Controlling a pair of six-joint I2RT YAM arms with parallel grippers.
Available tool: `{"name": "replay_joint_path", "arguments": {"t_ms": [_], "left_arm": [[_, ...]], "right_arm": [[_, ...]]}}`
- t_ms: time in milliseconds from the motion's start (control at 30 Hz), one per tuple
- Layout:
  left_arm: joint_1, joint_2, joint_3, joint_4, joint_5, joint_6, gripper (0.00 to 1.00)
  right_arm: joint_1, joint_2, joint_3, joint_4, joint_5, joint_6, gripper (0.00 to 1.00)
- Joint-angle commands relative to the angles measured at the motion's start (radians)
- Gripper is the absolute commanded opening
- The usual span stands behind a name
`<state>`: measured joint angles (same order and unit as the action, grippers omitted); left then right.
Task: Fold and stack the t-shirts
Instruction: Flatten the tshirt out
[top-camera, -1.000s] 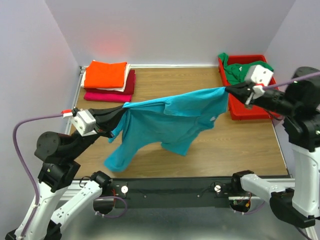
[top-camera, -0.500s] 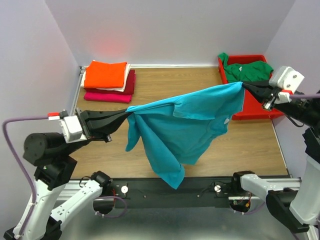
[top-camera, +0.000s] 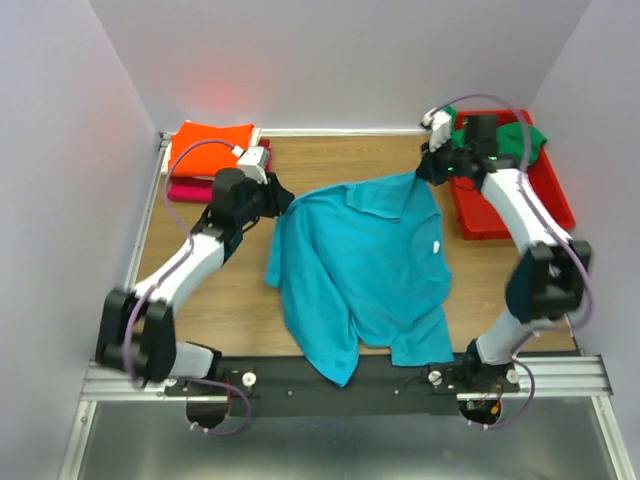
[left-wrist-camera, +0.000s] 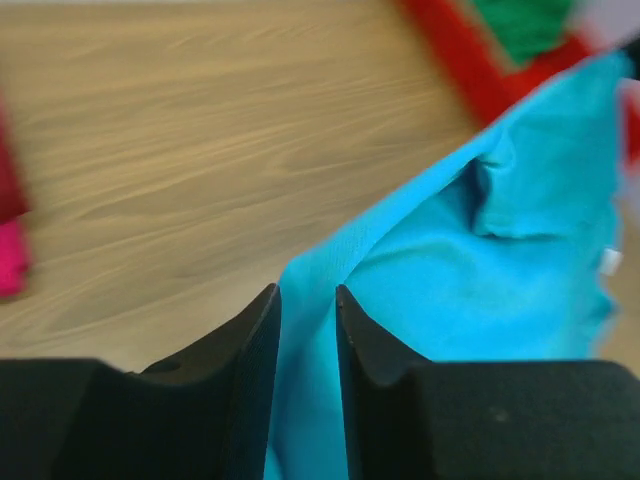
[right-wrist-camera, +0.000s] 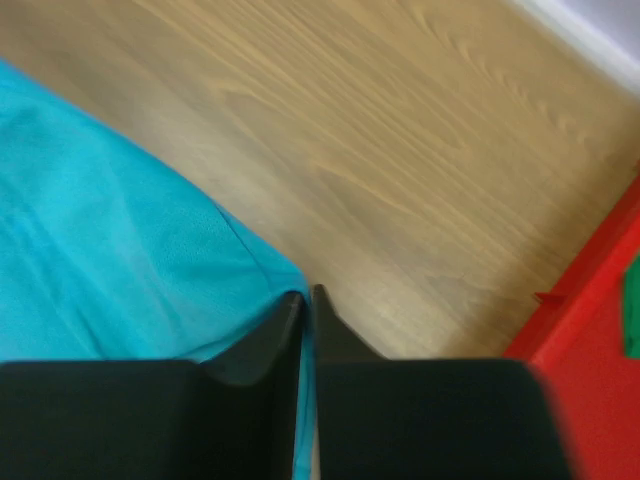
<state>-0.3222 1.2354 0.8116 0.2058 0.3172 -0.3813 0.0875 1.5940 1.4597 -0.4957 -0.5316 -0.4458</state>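
The teal t-shirt (top-camera: 365, 265) lies spread over the middle of the table, its lower hem hanging over the near edge. My left gripper (top-camera: 280, 200) is opening at its far left corner, and the cloth shows between the jaws in the left wrist view (left-wrist-camera: 308, 340). My right gripper (top-camera: 425, 172) is shut on its far right corner, the teal cloth (right-wrist-camera: 120, 260) pinched thin between the jaws. A small white label (top-camera: 438, 246) shows on the shirt's right side. A folded stack with the orange shirt (top-camera: 208, 148) on top lies at the far left. A green shirt (top-camera: 500, 140) lies in the red bin.
The red plastic bin (top-camera: 520, 200) stands at the far right edge, just beyond my right gripper. The folded stack has white, dark red and magenta layers (top-camera: 180, 190) under the orange one. A black rail (top-camera: 330, 380) runs along the near edge.
Both arms have swung forward and down from a raised hold, carrying the teal shirt from hanging in the air to lying spread on the table. The right grip has stayed on it, while the left is opening.
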Motion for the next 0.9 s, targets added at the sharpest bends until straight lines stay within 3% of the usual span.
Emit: {"name": "replay_joint_path", "arguments": {"t_ms": [0,33,67,133,200,333,367,400,433,500,533,567,700,867], "left_arm": [[0.041,0.275,0.248,-0.126,-0.216,0.085,0.5],[0.041,0.323,0.306,-0.156,-0.245,0.106,0.54],[0.04,0.401,0.424,-0.234,-0.28,0.146,0.69],[0.038,0.459,0.524,-0.314,-0.303,0.186,0.85],[0.038,0.44,0.584,-0.368,-0.341,0.22,0.85],[0.035,0.252,0.503,-0.352,-0.322,0.335,0.84],[0.031,0.213,0.45,-0.345,-0.26,0.361,0.83],[0.029,0.14,0.389,-0.339,-0.229,0.408,0.82],[0.029,0.139,0.388,-0.339,-0.228,0.409,0.82],[0.028,0.024,0.279,-0.319,-0.202,0.447,0.82],[0.028,-0.047,0.208,-0.31,-0.157,0.459,0.82],[0.026,-0.08,0.172,-0.292,-0.135,0.455,0.82],[0.026,-0.217,0.025,-0.249,0.014,0.385,0.82],[0.026,-0.246,-0.083,-0.232,0.121,0.07,0.72]], "right_arm": [[0.004,0.206,0.132,0.152,0.215,0.177,0.38],[0.006,0.251,0.163,0.149,0.252,0.205,0.54],[0.006,0.289,0.207,0.148,0.28,0.228,0.73],[0.004,0.275,0.192,0.147,0.283,0.21,0.84],[0.006,0.21,0.122,0.148,0.266,0.168,0.92],[0.004,0.062,-0.058,0.096,0.036,0.004,0.96],[0.004,0.029,-0.102,0.062,-0.031,-0.131,0.97],[0.006,-0.035,-0.166,-0.105,-0.195,-0.307,0.96],[0.006,-0.066,-0.167,-0.107,-0.197,-0.309,0.96],[0.008,-0.132,-0.272,-0.217,-0.25,-0.572,0.96],[0.008,-0.182,-0.333,-0.351,-0.269,-0.673,0.96],[0.011,-0.21,-0.358,-0.401,-0.263,-0.811,0.96],[0.012,-0.319,-0.499,-0.599,-0.129,-1.078,0.94],[0.011,-0.376,-0.622,-0.569,-0.005,-1.085,0.92]]}}
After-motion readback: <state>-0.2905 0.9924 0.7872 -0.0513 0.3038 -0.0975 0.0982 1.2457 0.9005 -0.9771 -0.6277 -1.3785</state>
